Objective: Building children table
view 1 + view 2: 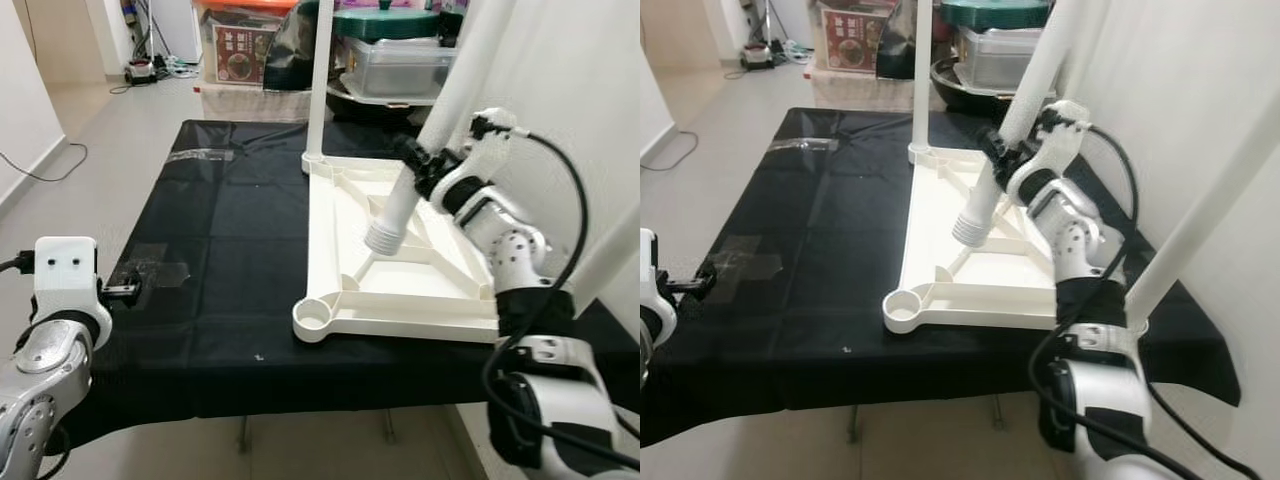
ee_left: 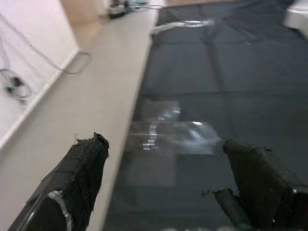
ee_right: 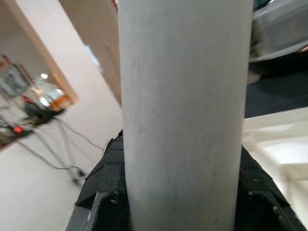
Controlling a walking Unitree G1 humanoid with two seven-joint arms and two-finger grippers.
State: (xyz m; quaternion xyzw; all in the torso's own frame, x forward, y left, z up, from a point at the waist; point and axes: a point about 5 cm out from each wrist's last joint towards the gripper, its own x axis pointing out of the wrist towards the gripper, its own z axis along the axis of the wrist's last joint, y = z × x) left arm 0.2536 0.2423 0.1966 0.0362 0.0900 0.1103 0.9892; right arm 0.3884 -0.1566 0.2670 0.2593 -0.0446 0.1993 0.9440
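While the upside-down white plastic table top [image 1: 420, 290] lies flat on the black cloth-covered work table [image 1: 220, 230], the right gripper [image 1: 425, 165] is closed tight around a long white plastic table leg [image 1: 440, 120]. The two black fingers [image 3: 103, 178] press on both sides of the leg, which sits right between them. The leg is tilted, and its ribbed screw end [image 1: 382, 238] hangs just above the middle of the table top, near the raised ribs. I cannot tell if the end touches the plastic. Another white leg [image 1: 318, 80] stands straight up in the far corner of the table top. A third white leg [image 1: 1200, 210] leans up at the near right side. A round empty socket [image 1: 315, 315] sits at the near left corner. The left gripper [image 2: 163, 183] is wide open and holds nothing. It hangs over the left edge of the black cloth, near a patch of clear shiny tape [image 2: 173, 137]. Far behind, a red and white cardboard box [image 1: 240, 50] has a picture and words on it, but they are too small to read.
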